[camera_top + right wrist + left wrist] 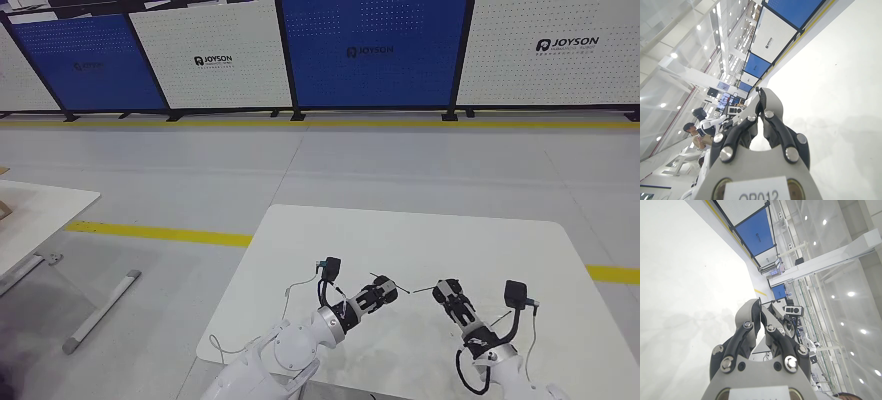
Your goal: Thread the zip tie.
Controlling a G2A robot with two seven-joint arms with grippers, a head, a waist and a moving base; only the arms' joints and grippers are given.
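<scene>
Because a zip tie (403,291) is a thin, light plastic strap, springy along its length and slick on its faces, it will likely bow and wander at any free end, so each hold is best taken close to the end being steered, pinching the flat faces rather than the edges. Low in the top view, just right of centre, the left gripper (388,291) and the right gripper (443,290) face each other above the white table (420,240). A dark sliver pokes from each, and the two tips stand near one another with a small gap between. From above, the layout of the two ends is plain, but the grip itself is too small to judge. The left wrist view supplies that: the left gripper (760,303) has its fingers drawn together on the strap (766,303), which runs out as a fine black line towards the other arm. The right wrist view adds what looks like the tie's small black head (757,89), nipped at the very tip of the right gripper (760,92), whose fingers are likewise pressed closed. Whether the tail has entered the head I cannot tell; going by the gap seen from above, probably not.
</scene>
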